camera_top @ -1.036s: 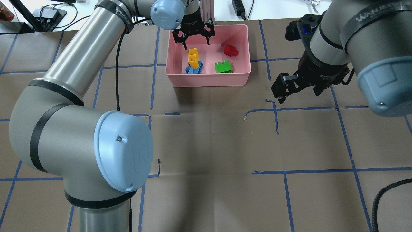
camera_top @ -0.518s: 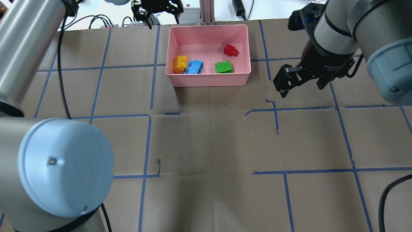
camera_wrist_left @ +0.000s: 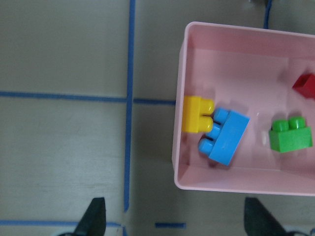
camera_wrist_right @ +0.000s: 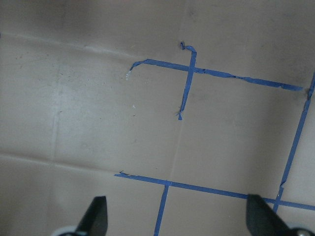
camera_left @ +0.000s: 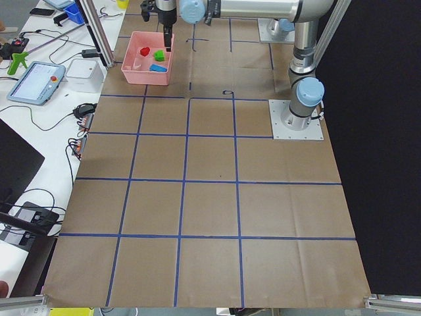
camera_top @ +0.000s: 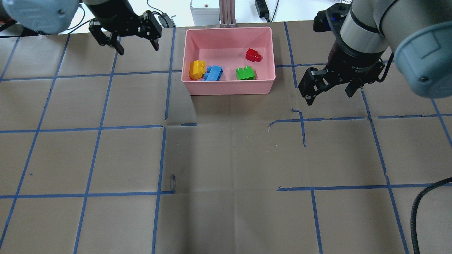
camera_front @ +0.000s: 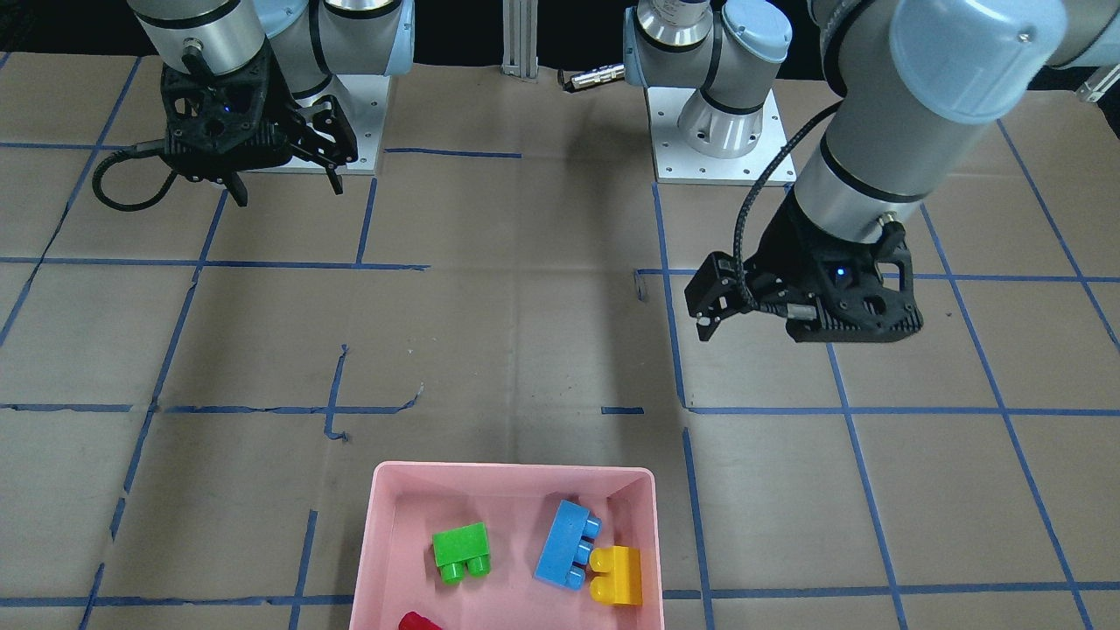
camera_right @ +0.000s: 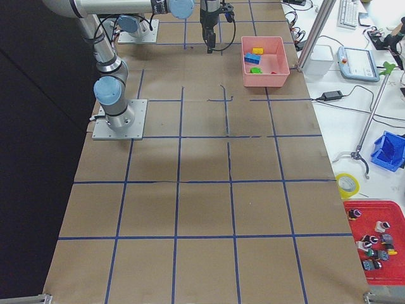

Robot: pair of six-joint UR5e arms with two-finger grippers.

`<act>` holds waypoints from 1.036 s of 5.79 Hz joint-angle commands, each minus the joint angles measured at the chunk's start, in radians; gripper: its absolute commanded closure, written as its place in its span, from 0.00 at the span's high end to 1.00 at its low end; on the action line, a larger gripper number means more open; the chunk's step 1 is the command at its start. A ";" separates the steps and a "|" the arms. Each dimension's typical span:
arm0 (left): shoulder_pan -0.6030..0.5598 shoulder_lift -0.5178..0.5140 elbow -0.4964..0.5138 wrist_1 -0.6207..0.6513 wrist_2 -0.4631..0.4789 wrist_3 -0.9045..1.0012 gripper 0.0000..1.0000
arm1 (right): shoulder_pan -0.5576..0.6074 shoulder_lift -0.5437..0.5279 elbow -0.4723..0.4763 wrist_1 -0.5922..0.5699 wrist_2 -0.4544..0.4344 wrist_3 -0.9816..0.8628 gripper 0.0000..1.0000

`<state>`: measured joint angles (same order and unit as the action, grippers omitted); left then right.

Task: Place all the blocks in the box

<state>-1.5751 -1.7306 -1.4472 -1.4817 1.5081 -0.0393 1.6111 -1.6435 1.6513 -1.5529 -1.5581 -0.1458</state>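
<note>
The pink box [camera_top: 227,92] stands at the far middle of the table. Inside it lie the yellow block [camera_top: 196,69], the blue block [camera_top: 214,73] touching it, the green block [camera_top: 245,73] and the red block [camera_top: 253,55]. My left gripper [camera_top: 137,50] hangs open and empty left of the box. Its wrist view shows the box [camera_wrist_left: 246,184] with the yellow [camera_wrist_left: 197,114], blue [camera_wrist_left: 224,136], green [camera_wrist_left: 290,137] and red [camera_wrist_left: 306,86] blocks. My right gripper [camera_top: 330,98] is open and empty, right of the box, over bare table [camera_wrist_right: 147,123].
Blue tape lines grid the brown table cover [camera_top: 226,158]. An aluminium post [camera_top: 227,12] and a white device [camera_top: 204,7] stand just behind the box. The front-facing view shows the box [camera_front: 512,472] at its bottom edge, and both arm bases at the top.
My left gripper has pulled back from over the box and moved left. The yellow block, upright on the blue one a second ago, now lies beside it. My right gripper shifted slightly away.
</note>
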 commanded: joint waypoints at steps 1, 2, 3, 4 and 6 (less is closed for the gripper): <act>0.010 0.159 -0.169 0.012 0.000 0.009 0.99 | 0.000 -0.004 -0.001 0.026 0.003 0.000 1.00; 0.010 0.164 -0.161 0.014 0.001 0.025 0.99 | -0.002 0.004 -0.004 0.024 0.001 0.000 1.00; 0.021 0.163 -0.148 0.012 0.021 0.044 0.99 | -0.002 0.002 -0.007 0.024 0.001 0.000 1.00; 0.053 0.158 -0.145 0.011 0.049 0.055 0.99 | -0.002 0.001 -0.005 0.025 0.003 0.000 1.00; 0.053 0.143 -0.110 0.000 0.053 0.046 0.99 | -0.002 -0.004 0.001 0.025 0.003 0.000 1.00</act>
<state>-1.5223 -1.5803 -1.5753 -1.4742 1.5586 0.0123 1.6091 -1.6450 1.6507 -1.5279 -1.5556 -0.1457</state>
